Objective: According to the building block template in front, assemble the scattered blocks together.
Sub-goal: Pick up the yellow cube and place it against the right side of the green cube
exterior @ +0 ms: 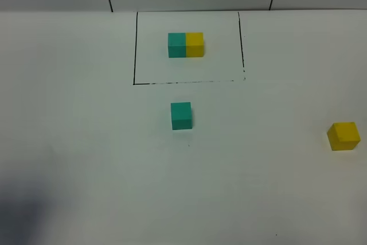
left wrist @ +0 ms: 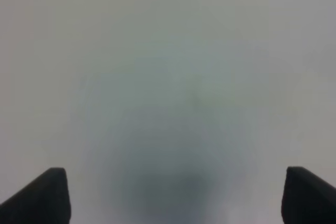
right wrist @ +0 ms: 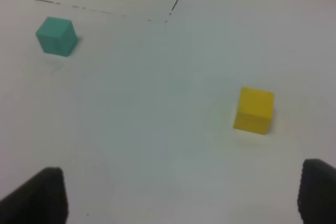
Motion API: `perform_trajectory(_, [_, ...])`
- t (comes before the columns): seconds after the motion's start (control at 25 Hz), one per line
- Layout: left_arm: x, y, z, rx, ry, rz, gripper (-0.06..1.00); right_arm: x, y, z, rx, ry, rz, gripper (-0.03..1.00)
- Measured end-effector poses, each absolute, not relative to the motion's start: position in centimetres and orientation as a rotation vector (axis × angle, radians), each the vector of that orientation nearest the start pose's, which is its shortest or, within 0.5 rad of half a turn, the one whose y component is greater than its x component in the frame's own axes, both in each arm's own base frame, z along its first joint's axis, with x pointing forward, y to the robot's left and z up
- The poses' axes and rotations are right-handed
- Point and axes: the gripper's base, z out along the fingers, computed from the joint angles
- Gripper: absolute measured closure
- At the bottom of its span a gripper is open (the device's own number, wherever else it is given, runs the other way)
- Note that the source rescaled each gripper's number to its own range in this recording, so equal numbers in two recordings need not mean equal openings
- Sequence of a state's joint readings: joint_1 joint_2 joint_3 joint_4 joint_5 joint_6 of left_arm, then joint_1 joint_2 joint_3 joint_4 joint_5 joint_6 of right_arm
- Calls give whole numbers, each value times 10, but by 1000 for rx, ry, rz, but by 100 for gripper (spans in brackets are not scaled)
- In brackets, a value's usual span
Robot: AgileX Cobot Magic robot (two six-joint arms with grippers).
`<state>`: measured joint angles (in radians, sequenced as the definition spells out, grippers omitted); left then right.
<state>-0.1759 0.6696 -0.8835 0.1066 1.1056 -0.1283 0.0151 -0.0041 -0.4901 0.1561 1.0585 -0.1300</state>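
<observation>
Left fingers (left wrist: 50,195), right fingers (right wrist: 42,195) cut off.

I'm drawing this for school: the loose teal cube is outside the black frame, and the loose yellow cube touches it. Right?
Not touching. The loose teal cube is outside the black frame, but the loose yellow cube lies far to its right, as the exterior high view shows.

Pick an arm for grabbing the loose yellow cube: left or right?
Right, probably. The yellow cube sits at the table's far right, and the right gripper has it ahead of its open jaws. The left gripper faces bare table.
</observation>
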Motion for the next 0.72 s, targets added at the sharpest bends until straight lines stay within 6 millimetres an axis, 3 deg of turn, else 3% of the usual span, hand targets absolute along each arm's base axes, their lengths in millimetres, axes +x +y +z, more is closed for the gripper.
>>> perform_trajectory(0.36, [42,-6,324,136,2297,-100,-4,-5,12,275,-154,2034,115,18])
perform_trajectory(0.52, [24,-7,303,198,2251,-131,-4,-5,12,275,-154,2034,115,18])
perform_trajectory(0.72, [5,-7,290,269,2129,-158,-4,-5,12,276,-154,2034,118,18])
